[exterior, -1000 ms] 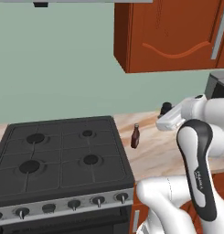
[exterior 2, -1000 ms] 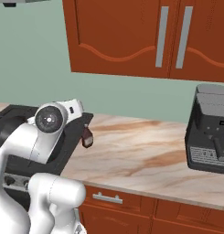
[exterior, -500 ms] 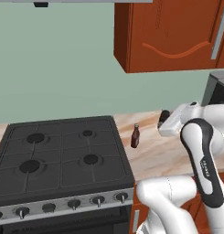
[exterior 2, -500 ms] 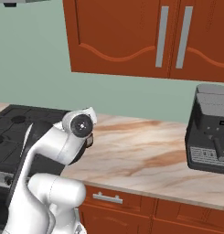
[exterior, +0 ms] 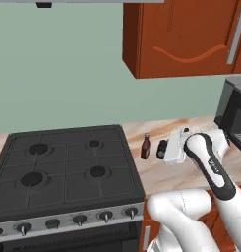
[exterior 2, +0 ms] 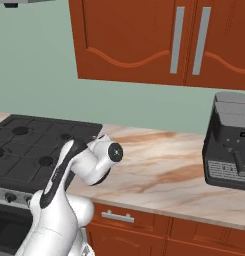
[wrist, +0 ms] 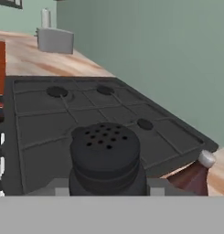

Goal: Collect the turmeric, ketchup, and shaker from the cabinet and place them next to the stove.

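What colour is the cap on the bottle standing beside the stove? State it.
Pale, whitish-grey, on the dark red-brown narrow-necked ketchup bottle; the hand view shows it best.

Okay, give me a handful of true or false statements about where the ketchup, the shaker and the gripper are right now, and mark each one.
1. The ketchup stands upright on the counter just right of the stove. True.
2. The shaker sits on a cabinet shelf. False: it is in the gripper, with the jaws closed on it, low over the counter.
3. The gripper is beside the ketchup, on the side away from the stove. True.
4. The ketchup lies tipped over on a burner. False: it is upright and off the stove.
5. A coffee machine stands on the counter to the right. True.
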Motion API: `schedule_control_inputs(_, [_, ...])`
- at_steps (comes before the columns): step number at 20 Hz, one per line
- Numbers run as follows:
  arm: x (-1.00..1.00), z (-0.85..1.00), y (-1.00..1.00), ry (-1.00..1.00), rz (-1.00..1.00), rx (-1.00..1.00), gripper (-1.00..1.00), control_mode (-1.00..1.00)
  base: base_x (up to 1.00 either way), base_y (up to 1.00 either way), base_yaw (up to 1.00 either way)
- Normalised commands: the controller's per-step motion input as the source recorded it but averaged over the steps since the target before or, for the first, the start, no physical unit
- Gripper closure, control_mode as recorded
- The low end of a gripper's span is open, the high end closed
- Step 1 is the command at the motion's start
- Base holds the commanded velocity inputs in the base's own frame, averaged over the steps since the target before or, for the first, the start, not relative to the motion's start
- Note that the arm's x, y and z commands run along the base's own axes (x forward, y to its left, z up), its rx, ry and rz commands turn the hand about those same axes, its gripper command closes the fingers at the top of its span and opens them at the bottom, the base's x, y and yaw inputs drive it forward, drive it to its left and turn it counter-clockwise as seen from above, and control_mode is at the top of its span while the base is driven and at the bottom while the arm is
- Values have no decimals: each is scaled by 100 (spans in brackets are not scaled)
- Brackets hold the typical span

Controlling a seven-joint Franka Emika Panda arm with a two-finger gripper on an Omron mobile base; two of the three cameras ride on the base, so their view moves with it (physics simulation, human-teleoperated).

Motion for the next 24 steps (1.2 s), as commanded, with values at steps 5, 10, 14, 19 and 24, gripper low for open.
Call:
schedule_control_inputs(5, [58, -98, -32, 4, 37, 0, 100, -100, 0, 0, 0])
schedule_control_inputs(10, [41, -66, -25, 2, 25, 0, 100, -100, 0, 0, 0])
schedule_control_inputs(14, [35, -45, 0, 6, 18, 0, 100, -100, 0, 0, 0])
schedule_control_inputs(19, [27, -25, 0, 6, 17, 5, 100, -100, 0, 0, 0])
schedule_control_inputs(24, [6, -26, 5, 2, 11, 5, 100, -100, 0, 0, 0])
